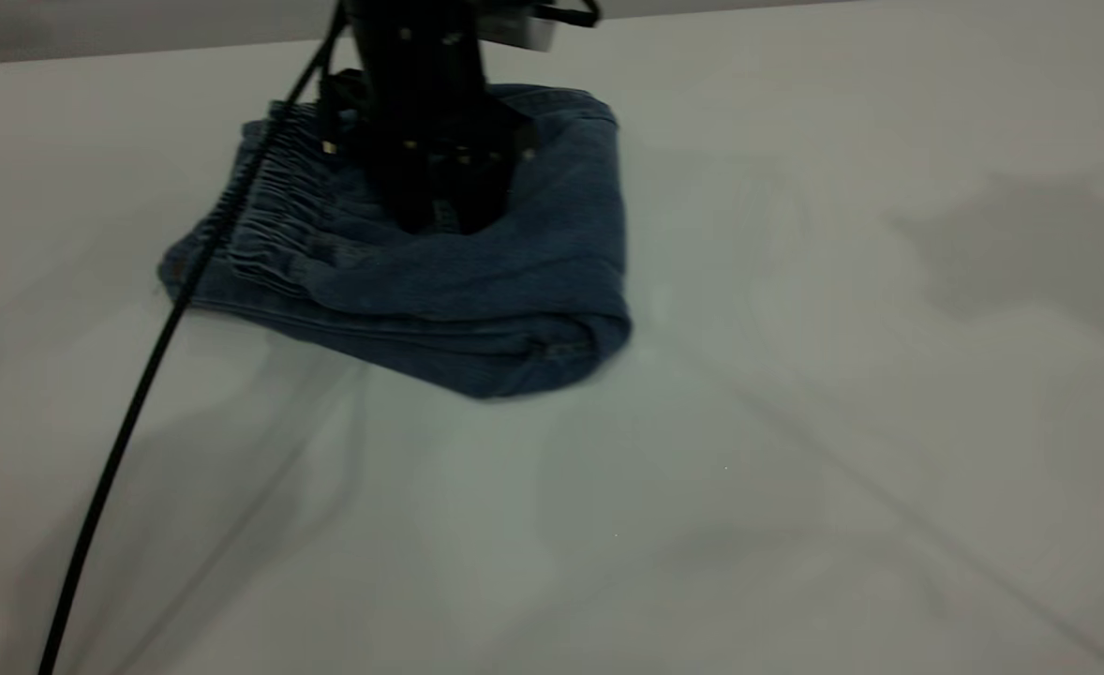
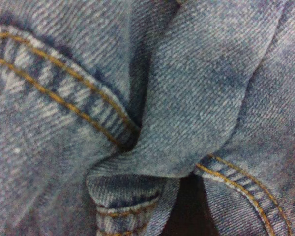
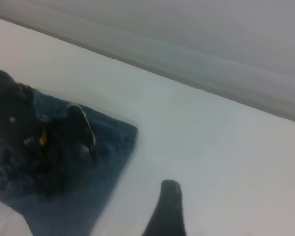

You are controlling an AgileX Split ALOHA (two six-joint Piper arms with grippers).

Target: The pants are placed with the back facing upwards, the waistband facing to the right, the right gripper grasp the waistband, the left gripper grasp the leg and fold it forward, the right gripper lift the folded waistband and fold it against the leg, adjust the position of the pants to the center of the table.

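- Left gripper (image 1: 435, 220) is planted on top of the folded pants (image 1: 477, 281), likely to slide the bundle toward centre.
- Whether it pinches denim or just presses, I cannot tell.
- Pants sit at the table's (image 1: 796, 469) far left.
- Right gripper (image 3: 168, 206) hangs clear, mostly cut off.

Exterior view low across the table (image 1: 796, 469); left wrist tight on the pants (image 1: 440, 272) (shared denim).
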